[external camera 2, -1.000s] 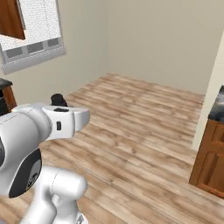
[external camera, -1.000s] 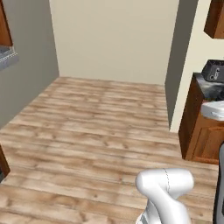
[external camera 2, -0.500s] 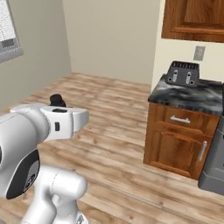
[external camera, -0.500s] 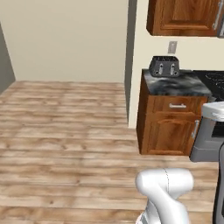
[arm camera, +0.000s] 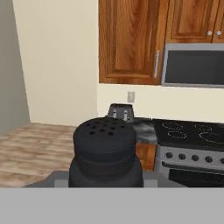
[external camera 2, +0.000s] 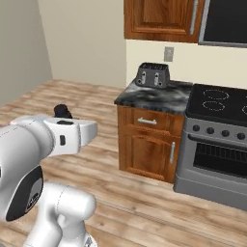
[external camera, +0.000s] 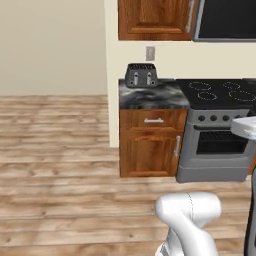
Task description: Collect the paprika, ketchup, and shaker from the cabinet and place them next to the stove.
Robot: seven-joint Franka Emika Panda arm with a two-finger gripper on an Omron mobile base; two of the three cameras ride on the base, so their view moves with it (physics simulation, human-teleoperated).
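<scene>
— Hand view has the shaker right up against the lens, perforated top toward us, sitting low in the middle where the fingertips would be. I can't see the tips themselves, so I can't tell for certain how the claw is set, though the shaker looks carried in it.

— Agreed, I'd call it carried. What lies beyond it, going left to right?

— Bare cream wall, then the cabinet with its doors shut, the toaster on the dark marbled worktop, then the stove under the microwave.

— And from the base?

— Left base view shows the toaster, the worktop beside it, then the stove. That strip of worktop just beside the burners is my guess for the drop.

— How will the shaker handle?

— Small, rigid, probably light. It tapers toward the top, so I'd judge a hold on the wider lower body safer; a pinch high up could let it slip downward. Smooth dark sides too, so firm pressure seems wise.
</scene>
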